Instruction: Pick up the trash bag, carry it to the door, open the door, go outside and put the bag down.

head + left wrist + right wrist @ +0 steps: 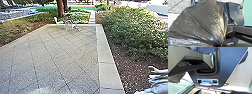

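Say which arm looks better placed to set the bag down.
Left, I'd judge: the left wrist view has the trash bag close, its plastic pleated toward one gathered point, while the right wrist camera faces the robot's dark plate.

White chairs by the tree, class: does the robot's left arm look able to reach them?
Probably not: the chairs stand at the far end of the paving, seemingly too far off, and the trash bag, close in the left wrist view, may hinder it.

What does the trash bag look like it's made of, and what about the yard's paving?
Trash bag: apparently thin plastic film, glossy, judging by its sharp creases and bright highlights. Paving: matte, probably concrete or stone, given its speckled grey slabs and dark joints.
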